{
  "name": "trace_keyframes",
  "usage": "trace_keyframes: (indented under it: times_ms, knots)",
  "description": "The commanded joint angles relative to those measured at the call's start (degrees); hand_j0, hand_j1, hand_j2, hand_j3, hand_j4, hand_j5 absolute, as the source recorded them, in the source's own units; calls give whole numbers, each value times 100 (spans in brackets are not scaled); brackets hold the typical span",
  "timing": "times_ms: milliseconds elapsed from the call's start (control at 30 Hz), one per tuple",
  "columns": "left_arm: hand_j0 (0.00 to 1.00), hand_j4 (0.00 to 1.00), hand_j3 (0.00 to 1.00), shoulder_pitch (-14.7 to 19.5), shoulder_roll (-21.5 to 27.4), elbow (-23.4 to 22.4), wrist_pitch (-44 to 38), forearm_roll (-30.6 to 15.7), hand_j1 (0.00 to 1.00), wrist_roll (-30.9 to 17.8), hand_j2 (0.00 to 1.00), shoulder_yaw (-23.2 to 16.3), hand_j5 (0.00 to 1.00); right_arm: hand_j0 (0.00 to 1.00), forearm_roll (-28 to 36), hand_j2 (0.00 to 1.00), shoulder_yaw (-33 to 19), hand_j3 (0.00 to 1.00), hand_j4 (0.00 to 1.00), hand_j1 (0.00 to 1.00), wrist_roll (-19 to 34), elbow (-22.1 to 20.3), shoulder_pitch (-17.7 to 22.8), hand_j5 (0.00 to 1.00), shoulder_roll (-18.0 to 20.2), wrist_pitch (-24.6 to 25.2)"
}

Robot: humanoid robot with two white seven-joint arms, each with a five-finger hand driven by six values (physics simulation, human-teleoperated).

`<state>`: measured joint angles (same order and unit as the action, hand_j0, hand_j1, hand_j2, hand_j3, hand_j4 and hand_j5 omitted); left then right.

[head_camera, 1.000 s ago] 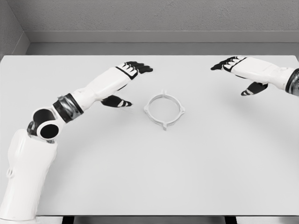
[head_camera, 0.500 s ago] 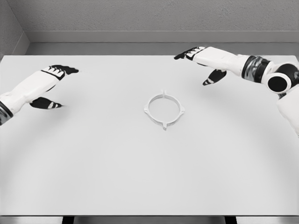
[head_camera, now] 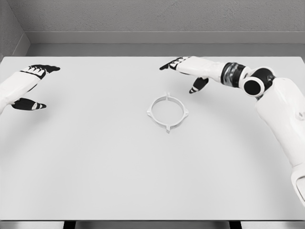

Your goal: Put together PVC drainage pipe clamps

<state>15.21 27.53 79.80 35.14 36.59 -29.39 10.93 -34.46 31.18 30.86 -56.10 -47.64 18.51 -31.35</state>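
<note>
Clamp ring (head_camera: 167, 112) lies flat at the middle of the table (head_camera: 95, 167). It looks a thin, stiff, light plastic hoop with small lugs, likely slippery; pinch the rim beside a lug. Right hand (head_camera: 187, 71), fingers spread and empty, hovers just beyond the ring. Left hand (head_camera: 26, 88), also empty and spread, sits far to the ring's left.

White table (head_camera: 95, 181), grey textured wall (head_camera: 152, 14) behind, dark legs below front edge

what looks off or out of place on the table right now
Nothing stands out. The white clamp ring lies flat and intact mid-table. The right robot hand hovers open behind it; the left robot hand is open at the left edge.
</note>
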Motion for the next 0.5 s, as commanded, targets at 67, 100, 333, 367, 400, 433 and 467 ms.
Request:
trace_keyframes:
  times_ms: [67,100,333,367,400,433,467]
  knots:
    - [100,100,100,9,-20,9,-14,-30,100,4,100,-21,100,100,-210,100,-7,100,100,100,-28,372,-123,100,-216,15]
    - [100,100,100,9,-20,9,-14,-30,100,4,100,-21,100,100,-236,100,-7,100,100,100,-36,407,-141,100,-260,24]
    - [100,100,100,9,-20,9,-14,-30,100,4,100,-21,100,100,-447,100,2,100,100,100,-212,539,-185,100,-374,85]
    - [100,100,100,9,-11,9,-14,-30,100,4,100,-21,100,100,-447,100,2,100,100,100,-212,539,-194,100,-374,94]
    - [100,100,100,9,-11,9,-14,-30,100,4,100,-21,100,100,-447,100,2,100,100,100,-212,539,-202,100,-374,94]
    - [100,100,100,9,-20,9,-14,-30,100,4,100,-21,100,100,-447,100,2,100,100,100,-212,539,-211,100,-374,94]
    - [100,100,100,9,-20,9,-14,-30,100,4,100,-21,100,100,-447,100,11,100,100,100,-203,530,-211,100,-374,94]
